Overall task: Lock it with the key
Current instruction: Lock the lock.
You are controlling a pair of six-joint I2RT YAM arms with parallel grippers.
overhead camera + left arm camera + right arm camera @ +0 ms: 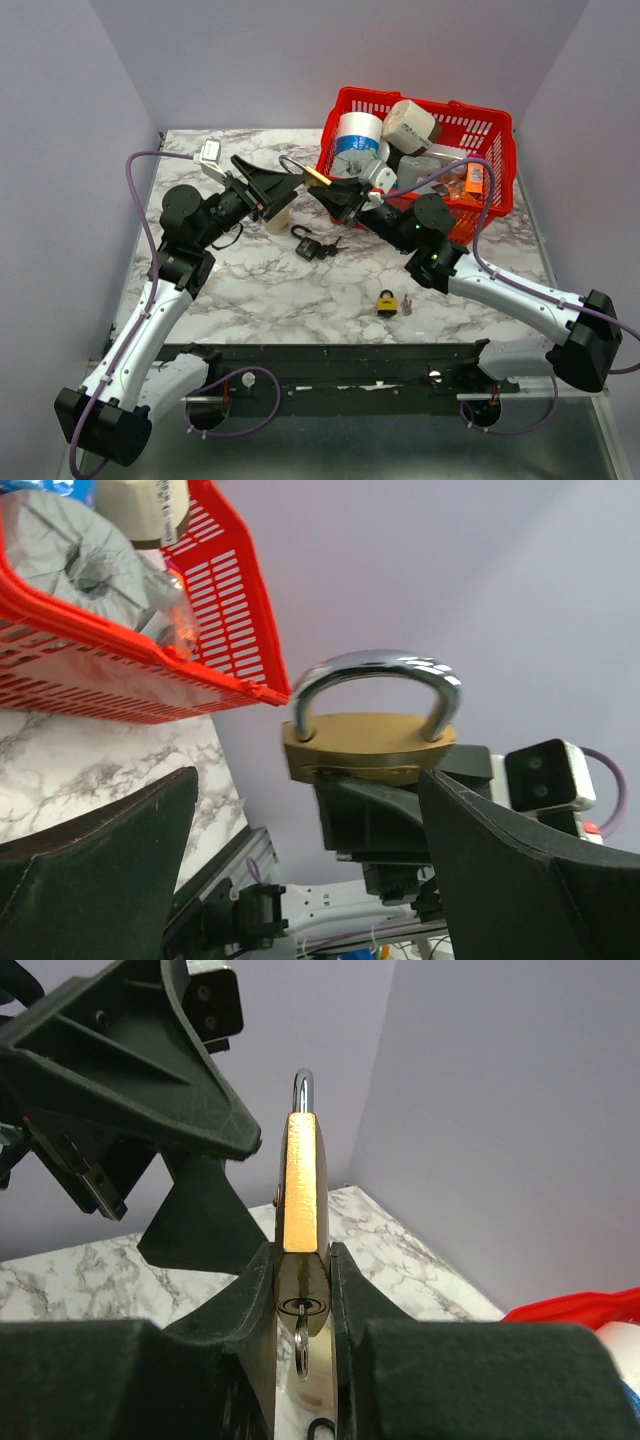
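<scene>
The marbled surface carries a red plastic basket at its far right, packed with tape rolls and an orange box whose print is too small to read. Over the middle of the surface the two arms meet tip to tip. The left end effector is spread wide and grips nothing. In the left wrist view its two dark fingers frame the brass padlock from either side without touching it. The right end effector is closed tight on that padlock's lower body and holds it in the air, just left of the basket, with the chrome shackle pointing toward the left arm and both its legs meeting the body. No brand or stamp can be read on the brass faces. A key sits in the keyhole on the padlock's underside, between the right fingers. On the surface below lie a black padlock and, nearer the arm bases, a small brass padlock with a dark mark that is illegible.
</scene>
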